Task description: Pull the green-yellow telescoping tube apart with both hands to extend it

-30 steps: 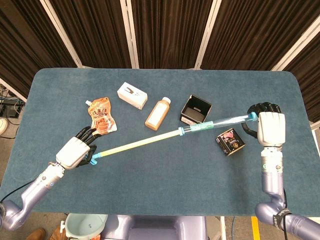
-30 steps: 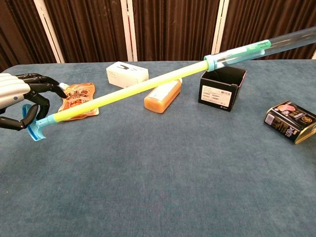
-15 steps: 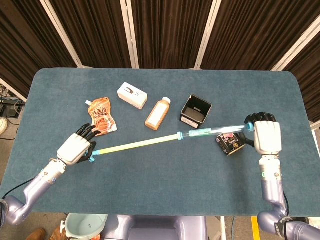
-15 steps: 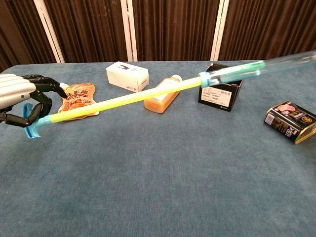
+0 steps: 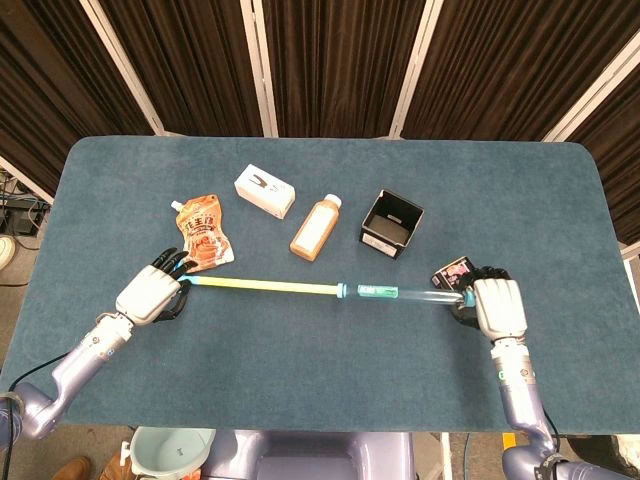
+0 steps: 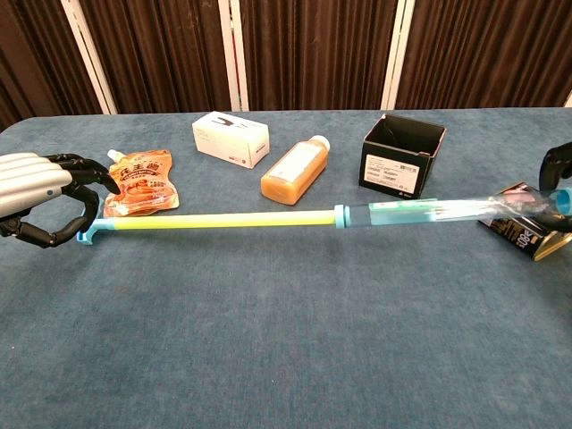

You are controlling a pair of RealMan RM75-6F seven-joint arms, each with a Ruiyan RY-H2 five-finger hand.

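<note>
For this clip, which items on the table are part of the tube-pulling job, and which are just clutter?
Part of the job:
telescoping tube, stretched out between the hands
left hand, holding the yellow end
right hand, holding the clear end

Lying about:
orange pouch
white box
juice bottle
black open box
dark tin, beside the right hand

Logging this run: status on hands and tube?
Left hand grips the yellow end, right hand the clear end. Telescoping tube extended, low over the table. Dark tin beside right hand.
</note>
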